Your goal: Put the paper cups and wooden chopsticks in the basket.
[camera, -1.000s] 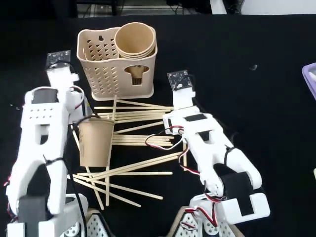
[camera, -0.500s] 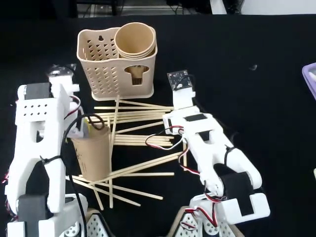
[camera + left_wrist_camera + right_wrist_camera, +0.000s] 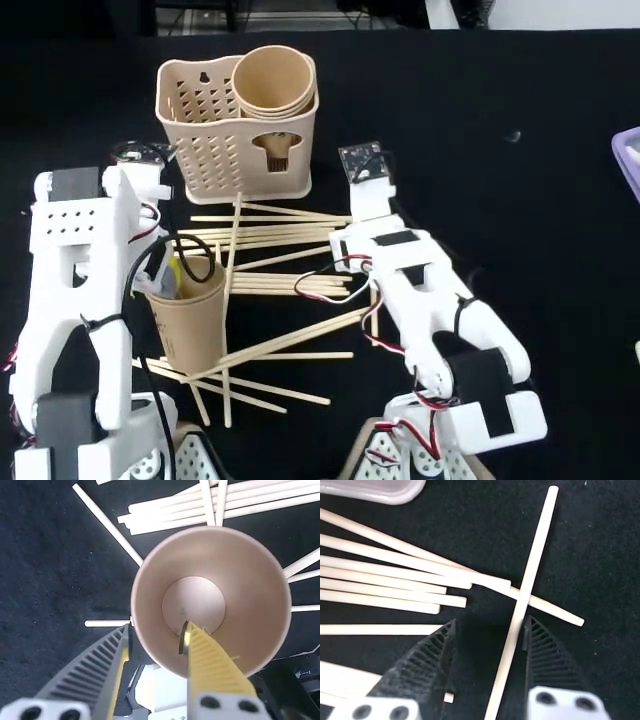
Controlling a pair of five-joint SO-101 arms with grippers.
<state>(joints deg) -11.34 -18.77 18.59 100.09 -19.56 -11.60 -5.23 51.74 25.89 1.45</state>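
black table [image 3: 520, 250] | lavender container [image 3: 629, 160]: at table's right edge

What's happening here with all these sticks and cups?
Two robot arms are tidying cups and chopsticks into a basket. The left gripper is open around the rim of an upright paper cup, one finger inside and one outside, over the scattered chopsticks. The right gripper is open low over them, with one chopstick between its fingers. A stack of cups already sits in the basket.
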